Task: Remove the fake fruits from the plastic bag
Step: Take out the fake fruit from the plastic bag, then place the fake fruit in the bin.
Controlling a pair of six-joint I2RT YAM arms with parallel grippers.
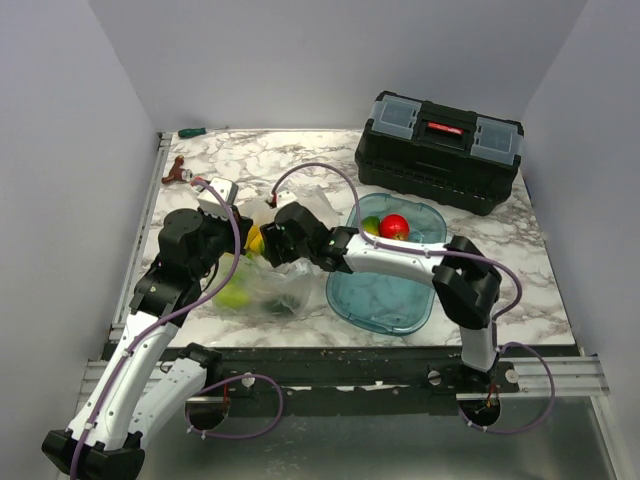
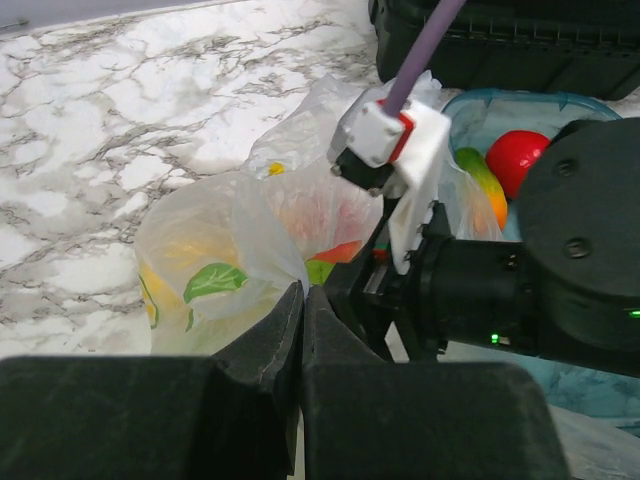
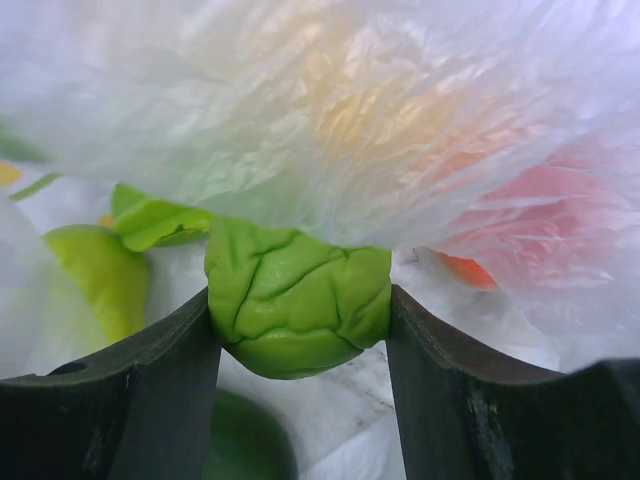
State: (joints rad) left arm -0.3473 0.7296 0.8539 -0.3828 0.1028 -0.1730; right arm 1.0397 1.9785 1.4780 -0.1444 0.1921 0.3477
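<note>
I'm working both arms at the bag [image 1: 262,290], which is lying left of centre in the top view, between the two wrists. I'm reading this as the unpacking under way: two fruits are already in the tray, and I'm taking out another. The left claw [image 2: 300,305] is showing pressed together at the bottom of its own view. Bag film is running right down to its tip, so I'm taking it as pinching the bag's edge. The right claw [image 3: 300,300] is squeezing a creased green fruit [image 3: 295,320], solid by the look of it, not film. The next move is calling for carrying the green fruit out to the tray with the right claw and releasing it there, while the left keeps holding the bag.

Containers now. The toolbox [image 1: 438,150], upper right, is sitting with its lid down, so its contents are hidden. The tray [image 1: 385,305], right of centre, is holding an apple [image 1: 394,226] and a green-and-orange fruit [image 2: 478,180] at its far end. The bag is carrying something yellow [image 1: 255,240], a green one [image 1: 235,295] and an orange-red shape [image 2: 335,250] glowing through the film.
</note>
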